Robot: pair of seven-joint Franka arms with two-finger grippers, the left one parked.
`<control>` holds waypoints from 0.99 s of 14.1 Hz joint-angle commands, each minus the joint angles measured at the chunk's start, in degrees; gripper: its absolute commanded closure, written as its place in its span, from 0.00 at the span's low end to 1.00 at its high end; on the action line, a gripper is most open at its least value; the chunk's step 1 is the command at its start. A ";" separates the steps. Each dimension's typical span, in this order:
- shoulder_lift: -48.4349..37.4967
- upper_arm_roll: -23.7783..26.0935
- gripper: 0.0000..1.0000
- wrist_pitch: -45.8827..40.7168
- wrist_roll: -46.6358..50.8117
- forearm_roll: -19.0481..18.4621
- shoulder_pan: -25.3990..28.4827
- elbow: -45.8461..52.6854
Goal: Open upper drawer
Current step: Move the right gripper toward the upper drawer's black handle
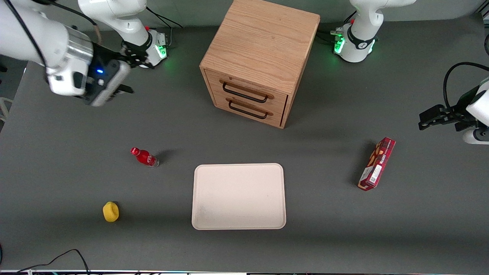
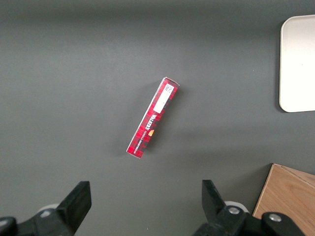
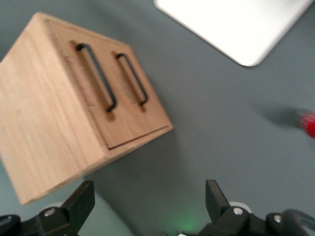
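Note:
The wooden cabinet (image 1: 263, 42) stands at the table's middle, farther from the front camera than the tray. Its upper drawer (image 1: 246, 88) is shut flush, with a black wire handle (image 1: 244, 93) under a wooden rail. The lower matching drawer (image 1: 250, 109) is also shut. My right gripper (image 1: 130, 74) hangs open and empty above the table toward the working arm's end, well apart from the cabinet. In the right wrist view the upper drawer (image 3: 83, 83) and the lower drawer (image 3: 129, 93) show ahead of the open gripper (image 3: 149, 201), with nothing between the fingers (image 3: 83, 199).
A cream tray (image 1: 238, 196) lies nearer the front camera than the cabinet. A red bottle (image 1: 144, 157) and a yellow object (image 1: 110, 211) sit toward the working arm's end. A red box (image 1: 376, 163) lies toward the parked arm's end.

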 commanded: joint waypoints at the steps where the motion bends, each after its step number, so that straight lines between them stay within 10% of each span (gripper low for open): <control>1: 6.18 5.40 0.00 0.93 -2.15 2.21 -0.21 3.88; 14: 25.00 21.24 0.00 22.99 0.84 -7.19 2.78 1.43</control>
